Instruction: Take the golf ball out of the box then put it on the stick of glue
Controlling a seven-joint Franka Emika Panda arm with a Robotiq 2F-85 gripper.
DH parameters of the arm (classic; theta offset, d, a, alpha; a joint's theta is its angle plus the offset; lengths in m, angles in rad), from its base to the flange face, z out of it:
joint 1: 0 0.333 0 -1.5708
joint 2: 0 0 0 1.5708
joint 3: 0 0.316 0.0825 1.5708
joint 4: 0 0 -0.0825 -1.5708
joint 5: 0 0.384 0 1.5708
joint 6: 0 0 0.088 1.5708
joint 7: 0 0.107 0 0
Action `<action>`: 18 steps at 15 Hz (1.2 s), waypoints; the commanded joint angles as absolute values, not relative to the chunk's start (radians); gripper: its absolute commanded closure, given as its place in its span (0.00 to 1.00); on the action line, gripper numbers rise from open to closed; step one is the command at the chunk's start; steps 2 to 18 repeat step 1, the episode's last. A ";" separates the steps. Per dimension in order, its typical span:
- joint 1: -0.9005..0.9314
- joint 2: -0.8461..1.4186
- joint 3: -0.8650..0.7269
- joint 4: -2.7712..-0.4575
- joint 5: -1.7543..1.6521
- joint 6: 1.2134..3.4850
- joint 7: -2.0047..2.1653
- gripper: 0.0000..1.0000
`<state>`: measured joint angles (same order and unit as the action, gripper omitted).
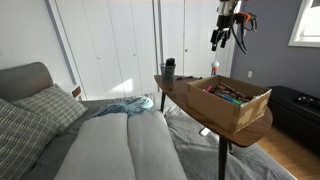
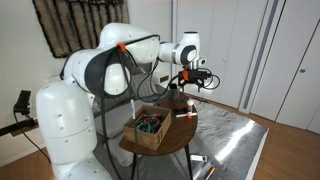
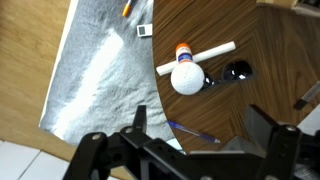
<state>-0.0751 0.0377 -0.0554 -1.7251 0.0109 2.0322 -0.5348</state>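
**Ball on the glue stick, jaws free above it**

The jaws were spread wide and pinched nothing. In the wrist view their 2 fingers (image 3: 138, 120) stood apart with only air between them, above the bench (image 3: 265, 40). Under them the golf ball (image 3: 186, 78) was out of the box (image 1: 245, 112). It appeared to rest on the stick of glue (image 3: 182, 48), of which an orange part showed beside the ball. A white pen (image 3: 215, 50) lay just beside it, and a dark bottle (image 3: 238, 70) stood near.

The step in hand seemed to be the retreat. It was best done straight upward and slowly, with the jaws wide and no sideways drift. The ball sat on a narrow top, so a small touch or a shake of the bench could roll it off.
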 commanded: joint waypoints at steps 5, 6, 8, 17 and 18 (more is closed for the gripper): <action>-0.072 0.006 -0.058 -1.734 0.011 2.029 -0.564 0.00; -0.072 0.006 -0.058 -1.734 0.011 2.029 -0.564 0.00; -0.072 0.006 -0.058 -1.734 0.011 2.029 -0.564 0.00; -0.072 0.006 -0.058 -1.734 0.011 2.029 -0.564 0.00; -0.072 0.006 -0.058 -1.734 0.011 2.029 -0.564 0.00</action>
